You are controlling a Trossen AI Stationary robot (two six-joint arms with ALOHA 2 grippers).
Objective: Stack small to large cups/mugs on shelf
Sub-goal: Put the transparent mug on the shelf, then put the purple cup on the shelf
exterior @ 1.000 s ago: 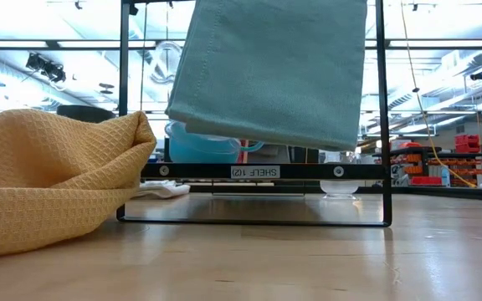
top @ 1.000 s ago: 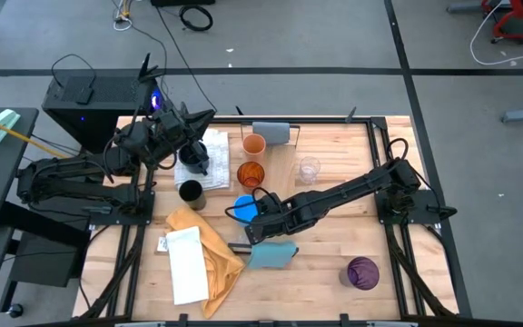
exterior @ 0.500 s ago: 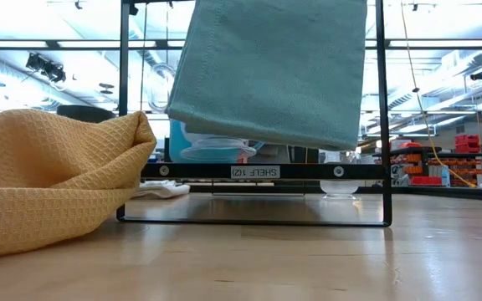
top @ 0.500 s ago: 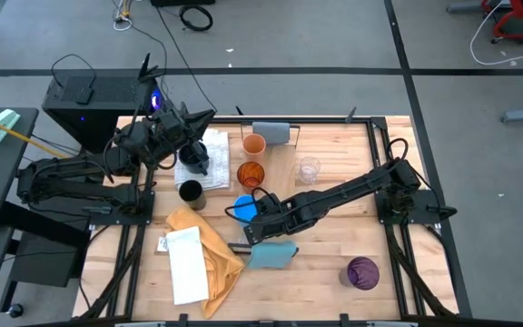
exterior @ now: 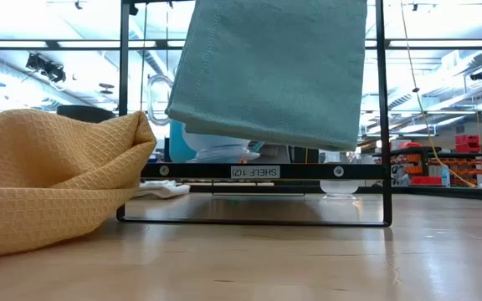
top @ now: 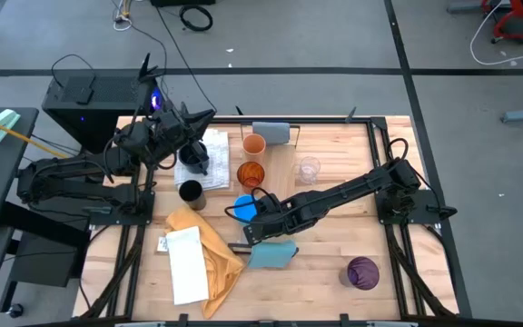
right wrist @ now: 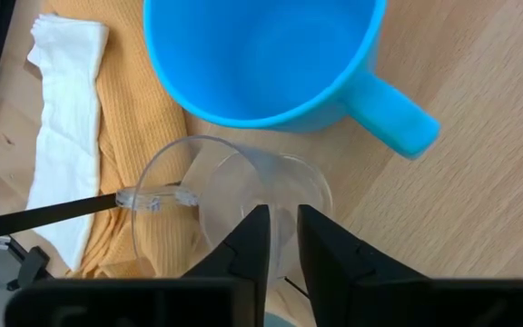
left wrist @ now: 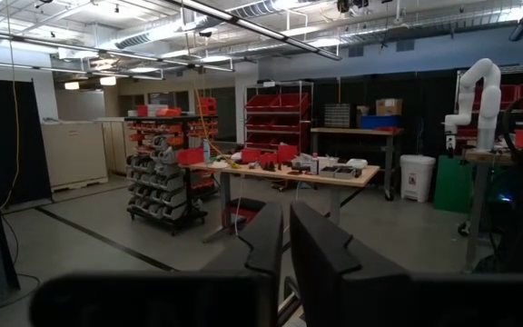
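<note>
The bright blue mug (right wrist: 261, 59) sits on the shelf (top: 284, 173), near its light blue cloth (top: 271, 255), and a clear glass (right wrist: 234, 204) lies right beside it with its rim close to the mug's wall; the right gripper (right wrist: 280, 238) is at this glass, its two fingers standing a narrow way apart astride the glass wall, though whether they truly pinch it I cannot tell. Further along the shelf stand the amber translucent cup (top: 251, 174) and the orange cup (top: 254, 144), the latter next to the grey block (top: 271, 133); a second clear glass (top: 309, 169) stands on the tabletop beside the plank; the purple translucent cup (top: 363, 272) is well apart near the table's front edge; the black cup (top: 191, 193) sits by the yellow cloth (top: 209, 250). The left gripper (left wrist: 284, 238) is raised over the table's far left side, facing the room; its fingers are almost pressed together on nothing.
</note>
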